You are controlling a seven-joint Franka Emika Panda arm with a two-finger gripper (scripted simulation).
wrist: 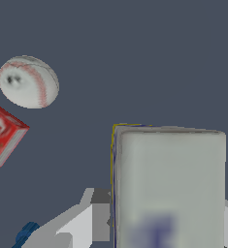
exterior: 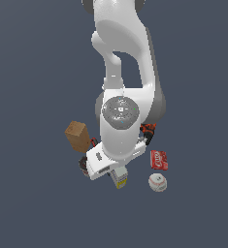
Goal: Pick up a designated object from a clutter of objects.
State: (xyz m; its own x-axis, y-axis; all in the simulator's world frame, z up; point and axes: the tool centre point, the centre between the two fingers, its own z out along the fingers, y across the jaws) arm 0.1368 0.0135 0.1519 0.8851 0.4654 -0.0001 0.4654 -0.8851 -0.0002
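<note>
The designated object (wrist: 169,184) is a pale grey-white carton with a yellow edge and blurred blue marks, and it fills much of the wrist view. It sits between my gripper's (wrist: 166,215) fingers (wrist: 100,215), which press against its two sides. In the exterior view the carton (exterior: 120,178) pokes out from under the white hand, with my gripper (exterior: 117,173) shut on it. The arm hides part of the clutter of objects around it. I cannot tell whether the carton rests on the floor or hangs above it.
A brown box (exterior: 77,135) stands toward the exterior view's left. A flat red box (exterior: 159,160) and a white baseball (exterior: 157,182) lie toward its right. The orange-black drill (exterior: 148,130) shows behind the arm. The wrist view shows a small blue piece (wrist: 25,232).
</note>
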